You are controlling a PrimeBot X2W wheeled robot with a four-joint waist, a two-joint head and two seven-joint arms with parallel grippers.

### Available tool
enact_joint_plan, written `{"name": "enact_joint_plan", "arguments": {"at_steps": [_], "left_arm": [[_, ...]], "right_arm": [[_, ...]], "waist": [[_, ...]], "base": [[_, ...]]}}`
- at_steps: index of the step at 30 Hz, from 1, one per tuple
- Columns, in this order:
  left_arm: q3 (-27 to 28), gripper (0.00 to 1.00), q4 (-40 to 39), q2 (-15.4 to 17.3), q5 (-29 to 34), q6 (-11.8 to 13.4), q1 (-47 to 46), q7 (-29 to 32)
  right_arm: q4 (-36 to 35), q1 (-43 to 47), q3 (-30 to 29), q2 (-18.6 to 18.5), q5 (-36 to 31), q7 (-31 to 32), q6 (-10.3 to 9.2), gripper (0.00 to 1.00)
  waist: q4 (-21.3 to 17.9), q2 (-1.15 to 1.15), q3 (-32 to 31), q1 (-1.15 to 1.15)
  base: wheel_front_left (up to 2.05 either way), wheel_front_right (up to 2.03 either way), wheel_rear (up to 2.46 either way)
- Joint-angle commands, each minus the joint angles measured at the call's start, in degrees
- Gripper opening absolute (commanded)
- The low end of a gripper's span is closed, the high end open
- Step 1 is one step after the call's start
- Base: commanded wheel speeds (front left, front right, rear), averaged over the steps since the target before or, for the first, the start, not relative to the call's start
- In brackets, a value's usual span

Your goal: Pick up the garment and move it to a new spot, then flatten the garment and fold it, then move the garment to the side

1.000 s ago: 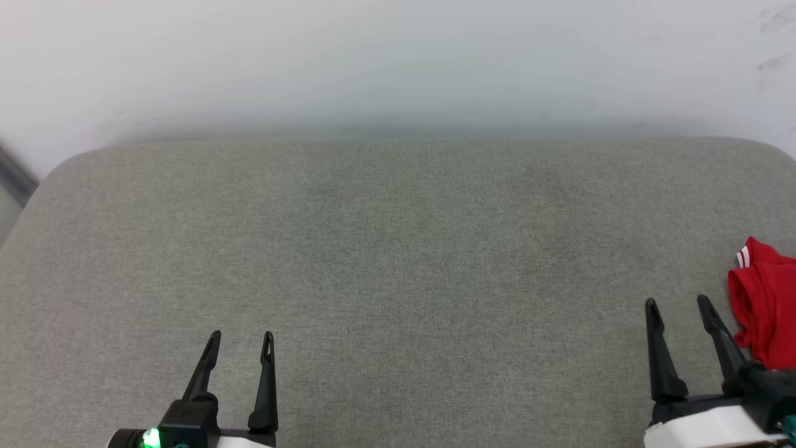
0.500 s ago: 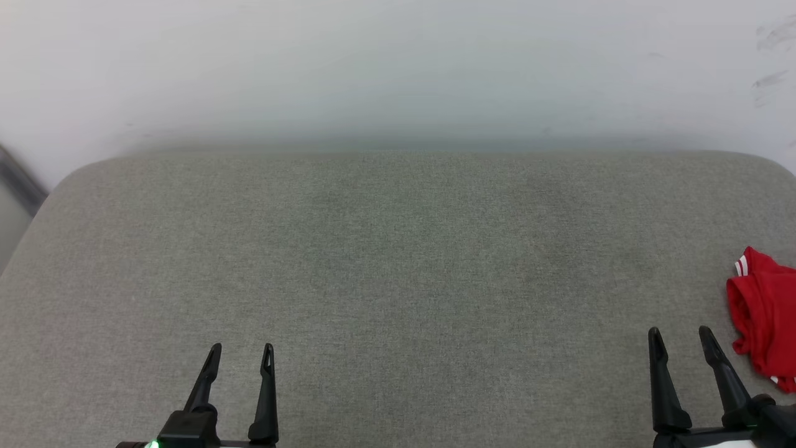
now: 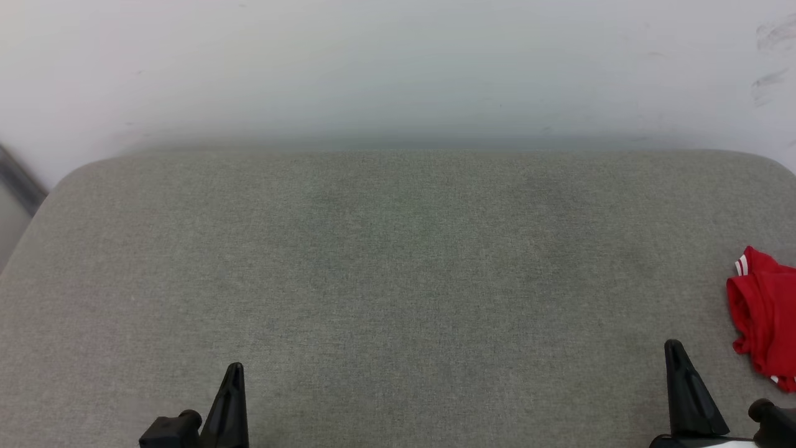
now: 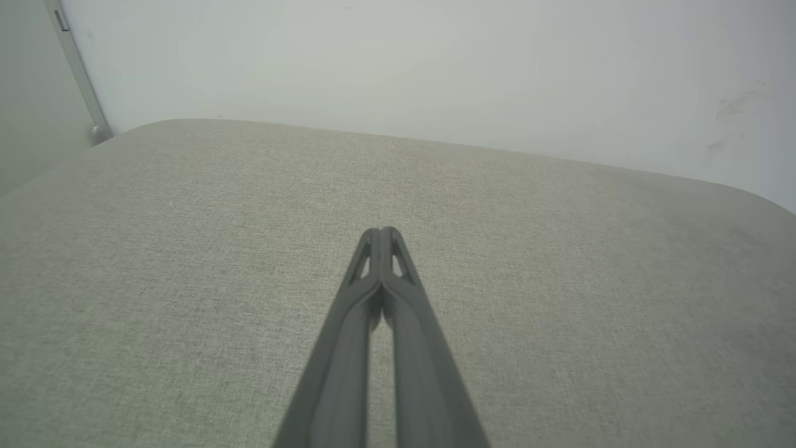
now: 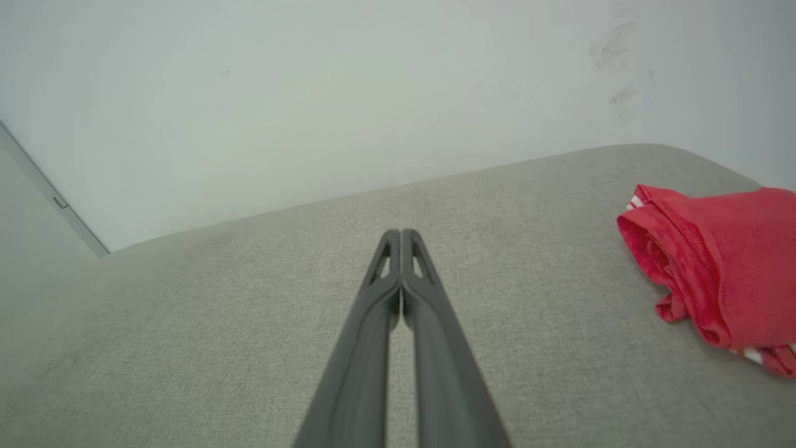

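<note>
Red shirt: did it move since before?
No. The red shirt stays as far from the grey cushion back edge as before; the whole picture slid down, so the camera moved.

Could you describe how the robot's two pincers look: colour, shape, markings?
The left pincer and the right pincer look alike: each has two long dark grey fingers that taper to a narrow tip, with a slim cut-out near it. In the head view, a white casing shows at the right one's base.
</note>
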Motion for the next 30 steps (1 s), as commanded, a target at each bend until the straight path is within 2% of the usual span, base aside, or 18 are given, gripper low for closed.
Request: {"name": "enact_joint_plan", "arguments": {"at_steps": [1, 28, 30], "left_arm": [[0.4, 0.0, -0.5, 0.1, -2.9, -0.2, -1.9, 0.5], [2.8, 0.0, 2.3, 0.3, -30.0, -2.3, -6.5, 6.8], [3.1, 0.0, 2.7, 0.4, -33.3, -2.6, -7.1, 7.6]], "right_arm": [[-0.4, -1.5, 0.1, -0.5, 2.9, 0.4, 0.0, 0.0], [3.7, -6.6, 0.6, -1.6, 29.3, 5.8, -0.01, 0.0], [4.1, -7.2, 0.6, -1.6, 32.5, 6.5, -0.02, 0.0]], "waist": [[0.0, 0.0, 0.0, 0.0], [-0.1, 0.0, 0.1, 0.0], [-0.1, 0.0, 0.1, 0.0]], "base": [[0.0, 0.0, 0.0], [0.0, 0.0, 0.0], [0.0, 0.0, 0.0]]}}
